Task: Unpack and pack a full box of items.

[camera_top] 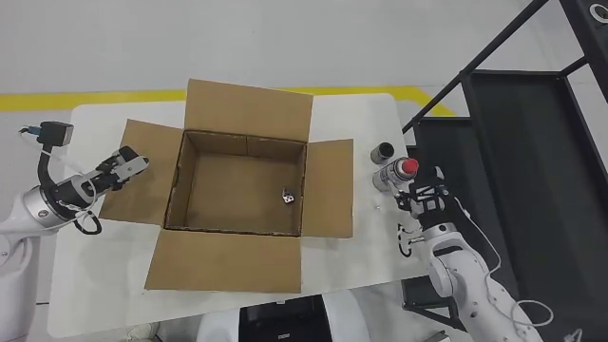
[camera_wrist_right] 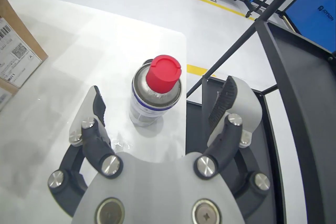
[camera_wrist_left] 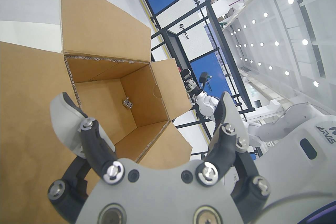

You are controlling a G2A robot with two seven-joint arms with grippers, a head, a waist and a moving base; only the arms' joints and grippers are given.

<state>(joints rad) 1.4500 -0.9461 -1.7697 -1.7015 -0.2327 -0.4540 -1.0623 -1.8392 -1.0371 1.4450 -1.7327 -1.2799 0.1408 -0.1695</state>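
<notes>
The open brown cardboard box (camera_top: 249, 106) sits in the middle of the white desk (camera_top: 361, 123) with all four flaps open. On its floor, close to the right wall, lies one small grey metal part (camera_top: 288, 194). To the right of the box, near the desk's right edge, a silver spray can with a red cap (camera_top: 407, 169) stands upright. A shorter grey cylinder with a dark top (camera_top: 382, 153) stands just beside it on the far-left side.

The right gripper (camera_top: 425, 196) is on the near side of the spray can with its fingers spread wide, and the white forearm runs back toward the near right corner. The right wrist view looks down on the red cap (camera_wrist_right: 163, 76), which stands off the tips of the open right gripper (camera_wrist_right: 162, 89), apart from both fingers (camera_wrist_right: 225, 97). The box's labelled outer wall (camera_wrist_right: 15, 51) is off to one side.

The left gripper (camera_top: 128, 164) is over the outer edge of the left flap, pointing toward the box, its fingers also apart and holding nothing. The left wrist view, past the left gripper (camera_wrist_left: 144, 107), looks into the box (camera_wrist_left: 105, 25) at the metal part (camera_wrist_left: 127, 103).

A black metal rack (camera_top: 513, 133) stands right of the desk.
</notes>
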